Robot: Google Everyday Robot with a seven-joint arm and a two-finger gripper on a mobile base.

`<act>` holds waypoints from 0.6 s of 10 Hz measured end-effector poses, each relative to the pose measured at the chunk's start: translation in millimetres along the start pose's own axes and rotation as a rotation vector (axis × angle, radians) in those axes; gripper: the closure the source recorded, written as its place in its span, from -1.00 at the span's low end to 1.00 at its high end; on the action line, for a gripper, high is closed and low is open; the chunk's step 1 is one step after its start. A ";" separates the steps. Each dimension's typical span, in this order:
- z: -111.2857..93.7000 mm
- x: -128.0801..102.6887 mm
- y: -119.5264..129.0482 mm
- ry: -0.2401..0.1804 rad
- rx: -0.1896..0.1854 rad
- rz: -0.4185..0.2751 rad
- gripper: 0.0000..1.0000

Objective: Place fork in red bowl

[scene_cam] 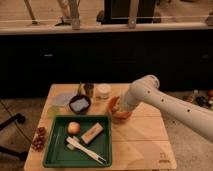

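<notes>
The red bowl [116,114] sits on the wooden table right of the green tray [50,146]; only its left rim and lower edge show. My gripper [121,106] is at the end of the white arm, low over the red bowl and covering most of it. A white fork [86,150] lies slantwise in the front of the tray, next to another white utensil. It lies apart from the gripper.
In the tray are an apple [74,127] and a tan block [92,133]. Behind the tray stand a dark bowl with a grey-blue inside [79,104], a dark cup [89,89], a white jar [103,91] and a clear plate [62,98]. A dark bunch [39,138] lies at the table's left edge.
</notes>
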 end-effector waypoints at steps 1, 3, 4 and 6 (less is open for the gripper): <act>-0.3 3.4 -2.0 0.000 0.004 0.005 1.00; 2.6 10.4 -6.4 -0.009 0.013 0.012 1.00; 3.5 13.7 -8.5 -0.014 0.019 0.015 1.00; 6.3 19.6 -11.6 -0.028 0.028 0.023 1.00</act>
